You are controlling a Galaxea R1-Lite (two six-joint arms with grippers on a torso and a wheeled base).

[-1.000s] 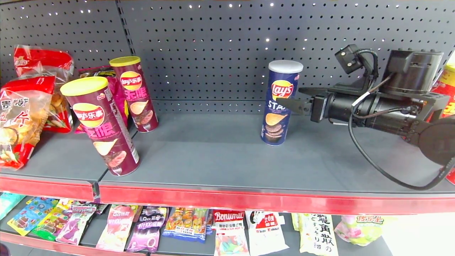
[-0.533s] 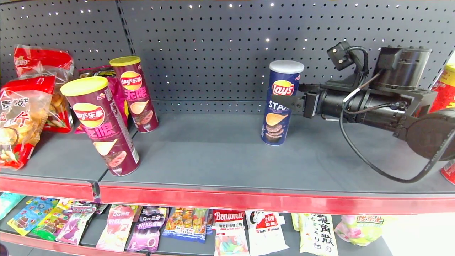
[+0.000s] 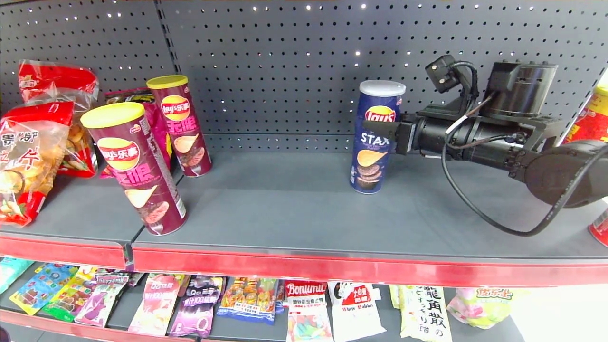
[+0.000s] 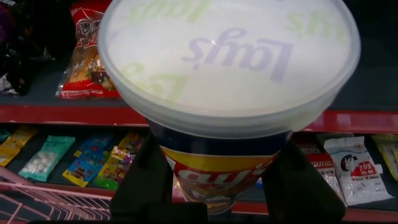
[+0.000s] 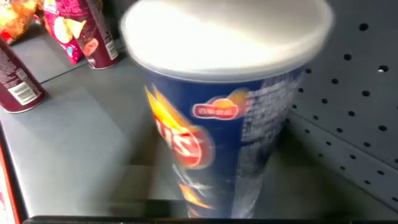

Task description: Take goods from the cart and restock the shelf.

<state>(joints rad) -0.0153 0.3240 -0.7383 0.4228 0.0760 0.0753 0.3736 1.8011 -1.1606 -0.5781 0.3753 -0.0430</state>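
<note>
**Head view.** The blue can (image 3: 373, 156) stands upright on the upper shelf (image 3: 285, 213), right of the middle and nearer the back edge than the red front edge. The right gripper (image 3: 380, 129) meets the can's upper half, coming in from the shelf's right end. It cannot be told whether the claw is clamped on the can or only brackets it.

- Risk, judged: the can is tall and narrow and is contacted high up, so a sideways drag on withdrawal could topple it toward the shelf's right end.
- A slack cable (image 3: 475, 209) loops low under the arm, near the shelf surface, and could snag.
- Two maroon cans (image 3: 135, 166) stand near the left end, one by the front edge and one farther back, with snack bags (image 3: 33, 152) beyond them.
- The stretch between the maroon cans and the blue can is open.

**Right wrist view.** The blue can (image 5: 230, 124) is very close to the camera. The pegboard (image 5: 360, 93) stands just behind it, which leaves little room at the back.

**Left wrist view.** The left gripper (image 4: 217, 186) is clenched on a second can (image 4: 230, 68), with dark fingers (image 4: 149, 180) on either side. The pink cart (image 4: 37, 199) lies below it.

- Risk, judged: bringing this can in beside the blue one could knock the blue one over.
</note>
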